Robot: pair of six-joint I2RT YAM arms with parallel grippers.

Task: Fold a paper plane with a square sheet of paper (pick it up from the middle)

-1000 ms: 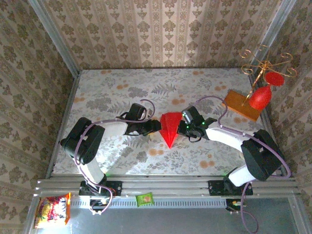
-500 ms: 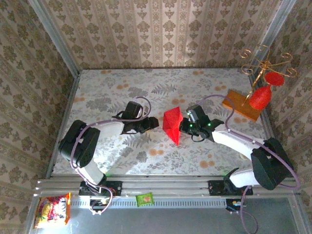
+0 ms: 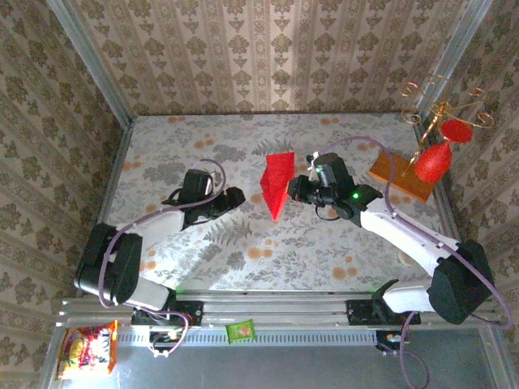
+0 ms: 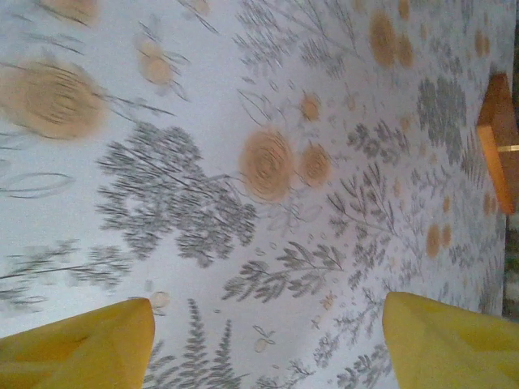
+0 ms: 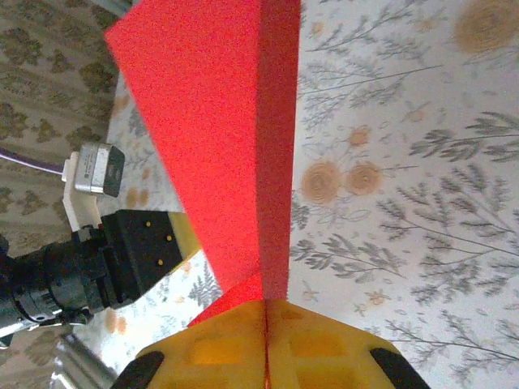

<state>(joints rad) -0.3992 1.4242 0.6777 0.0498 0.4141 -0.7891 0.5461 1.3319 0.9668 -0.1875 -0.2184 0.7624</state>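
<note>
Over on the left, the left gripper (image 3: 233,197) has its yellow fingers (image 4: 81,348) spread wide above the flowery table (image 3: 162,154), holding nothing. Next comes the red paper plane (image 3: 276,182), near it but not touching. The right gripper (image 3: 298,188) pinches the plane from the right, jaws squeezed tight on the paper.

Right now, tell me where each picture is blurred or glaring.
Left wrist: table smeared at the left, sharper in the middle. Right wrist: paper crisp-edged. Top external: bright light patch at the table's near edge.
</note>
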